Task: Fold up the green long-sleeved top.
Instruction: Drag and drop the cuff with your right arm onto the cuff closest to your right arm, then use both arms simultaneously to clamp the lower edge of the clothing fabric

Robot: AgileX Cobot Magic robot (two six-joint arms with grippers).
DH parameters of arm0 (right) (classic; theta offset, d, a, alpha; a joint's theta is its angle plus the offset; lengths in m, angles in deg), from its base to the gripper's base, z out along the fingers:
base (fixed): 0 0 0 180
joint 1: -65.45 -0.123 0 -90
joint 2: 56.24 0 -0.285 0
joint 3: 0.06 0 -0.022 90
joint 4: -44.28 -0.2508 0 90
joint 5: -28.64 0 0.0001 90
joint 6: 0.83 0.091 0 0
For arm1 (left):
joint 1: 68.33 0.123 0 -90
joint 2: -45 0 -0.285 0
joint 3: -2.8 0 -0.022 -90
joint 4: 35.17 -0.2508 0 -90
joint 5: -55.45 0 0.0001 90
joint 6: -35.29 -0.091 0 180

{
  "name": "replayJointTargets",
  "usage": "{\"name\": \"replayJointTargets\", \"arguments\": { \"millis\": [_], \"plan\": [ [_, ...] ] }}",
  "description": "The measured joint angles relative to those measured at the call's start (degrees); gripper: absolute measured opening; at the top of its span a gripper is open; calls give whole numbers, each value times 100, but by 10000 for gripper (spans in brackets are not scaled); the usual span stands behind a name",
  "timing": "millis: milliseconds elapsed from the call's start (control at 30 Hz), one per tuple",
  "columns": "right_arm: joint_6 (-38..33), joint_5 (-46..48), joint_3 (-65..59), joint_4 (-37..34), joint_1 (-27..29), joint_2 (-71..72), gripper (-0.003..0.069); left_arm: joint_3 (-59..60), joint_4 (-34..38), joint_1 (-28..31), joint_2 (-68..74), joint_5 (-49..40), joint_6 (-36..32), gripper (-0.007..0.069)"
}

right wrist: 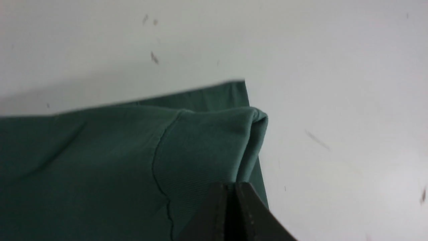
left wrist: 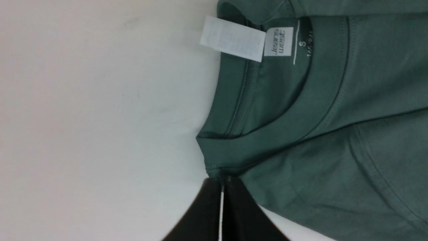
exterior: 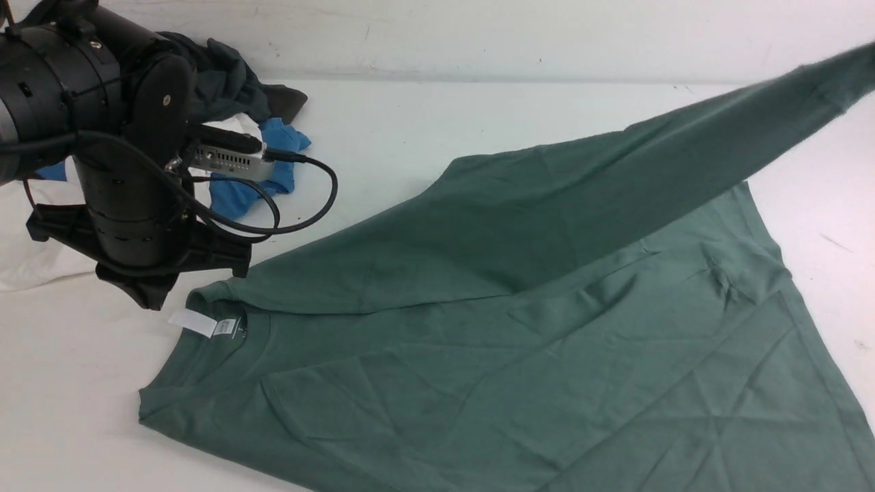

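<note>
The green long-sleeved top (exterior: 547, 355) lies spread on the white table, its neck to the left with a white label (exterior: 195, 322) showing. One sleeve (exterior: 683, 150) stretches across the body and rises toward the upper right edge of the front view. My left gripper (exterior: 152, 301) is beside the neck. In the left wrist view it (left wrist: 221, 182) is shut on nothing, in the air above the top's edge. My right gripper (right wrist: 231, 185) is out of the front view. It is shut on the sleeve's ribbed cuff (right wrist: 207, 144), which it holds off the table.
A heap of other clothes sits at the back left behind my left arm: a dark charcoal garment (exterior: 232, 78), a blue one (exterior: 273, 164) and a white one (exterior: 27, 253). A pale wall (exterior: 478, 34) bounds the table at the back.
</note>
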Motion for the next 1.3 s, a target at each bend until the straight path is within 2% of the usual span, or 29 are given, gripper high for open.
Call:
{"name": "replayJointTargets", "arguments": {
  "millis": [33,67,100,167,367,567,667,733,767,800,833,867,933,1100,1167,1300],
  "plan": [
    [10,0,0,8,0,60,1,0,28,0,0,0,-13,-1],
    [85,0,-785,26,0,489,1,0,130,0,0,0,-137,-1],
    [91,0,-973,38,0,538,1,0,145,0,0,0,-172,-1],
    [233,-7,-2115,89,0,1033,1,0,337,0,0,0,-390,-1],
    [535,-162,-3884,135,0,1227,1,0,571,0,0,0,-633,-1],
    [564,-1265,-5062,140,0,1227,24,0,571,0,0,42,-674,-1],
    [564,-1526,-5321,140,0,1227,80,0,575,0,0,79,-674,-1],
    [478,-1510,-5445,140,0,1227,156,0,582,0,0,156,-578,-1],
    [453,-1488,-5453,140,0,1227,163,0,582,0,0,165,-558,-1],
    [368,-1310,-5445,140,0,1227,220,0,582,0,0,203,-426,-1],
    [368,-1279,-5439,140,0,1227,227,0,582,0,0,203,-410,-1],
    [327,-953,-5361,140,0,1227,278,-6,582,0,0,191,-341,-1],
    [259,-505,-5150,145,0,1251,329,-52,596,0,-21,117,-313,-1],
    [90,-362,-4869,-44,0,1509,350,-94,596,0,-281,2,-400,-1],
    [-84,-295,-4870,-323,0,1887,353,-55,596,0,-605,-9,-445,-1],
    [-232,-255,-5042,-616,0,2697,353,601,902,0,-1084,-10,-479,-1]
  ]
}}
